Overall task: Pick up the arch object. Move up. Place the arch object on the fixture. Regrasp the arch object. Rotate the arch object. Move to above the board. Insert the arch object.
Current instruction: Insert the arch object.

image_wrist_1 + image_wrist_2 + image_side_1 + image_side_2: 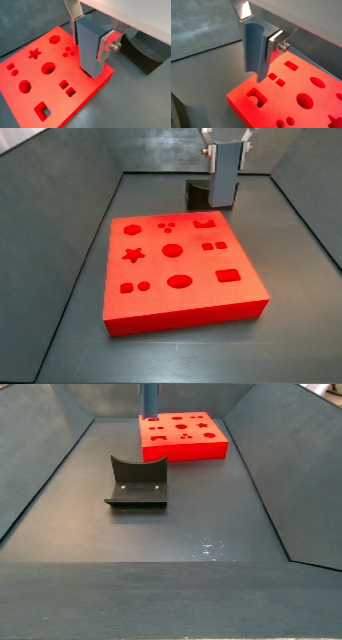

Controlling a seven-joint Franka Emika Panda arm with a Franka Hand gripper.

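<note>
Slate-blue arch object (88, 47) is held upright, pinched by the gripper (90, 26); it should be aligned squarely over the board (40, 107) notch below before being lowered

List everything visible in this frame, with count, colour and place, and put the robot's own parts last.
board: one, bright red slab with cut-out shape holes (star, circles, ovals, squares, hexagon, arch), lying on the grey floor at one end of the bin.
fixture: one, dark L-shaped bracket on a base plate, standing on the floor apart from the board, nothing on it.
arch object: one, slate grey-blue oblong block, held upright, its lower end over the board's edge near the arch hole; whether it touches the board cannot be told.
bin walls: dark grey, sloping up around the floor.
gripper: one, silver finger plates shut on the arch object, above the board.
</note>
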